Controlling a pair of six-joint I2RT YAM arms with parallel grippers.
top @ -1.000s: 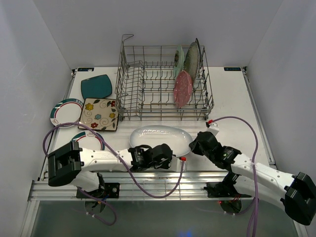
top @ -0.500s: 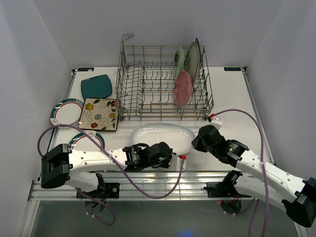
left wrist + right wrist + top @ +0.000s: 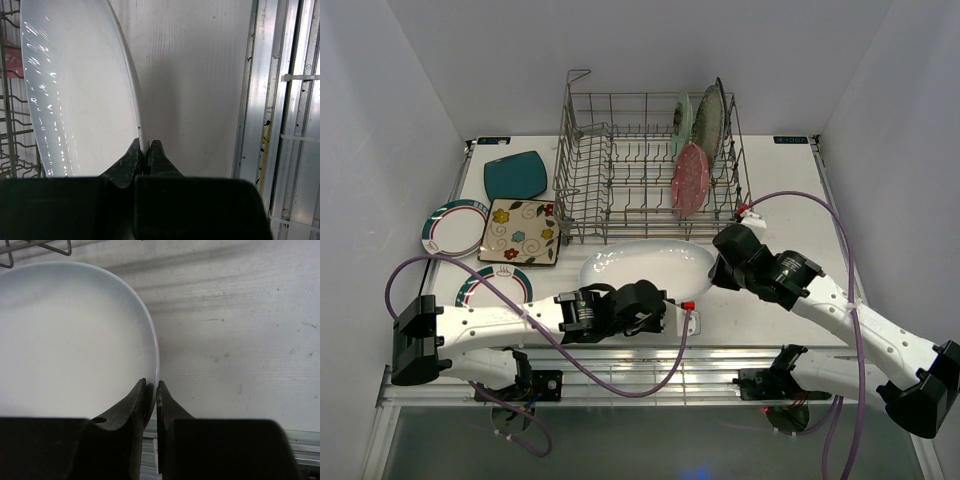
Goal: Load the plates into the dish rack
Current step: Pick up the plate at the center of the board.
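A big white oval plate (image 3: 645,265) hangs just in front of the dish rack (image 3: 620,160), held by both grippers. My left gripper (image 3: 642,296) is shut on its near rim (image 3: 142,135). My right gripper (image 3: 718,266) is shut on its right rim (image 3: 156,360). Three plates stand in the rack's right side: pink dotted (image 3: 688,180), mint green (image 3: 682,118) and speckled silver (image 3: 709,122). On the table at left lie a teal square plate (image 3: 515,176), a floral square plate (image 3: 521,231) and two white rimmed round plates (image 3: 452,224) (image 3: 480,285).
The rack's wire front wall (image 3: 12,130) stands right behind the oval plate. Aluminium rails (image 3: 720,360) run along the near table edge. White walls close in the left, back and right sides.
Both arms have carried the oval plate up off the table. The left gripper and the right gripper have both risen almost straight up.
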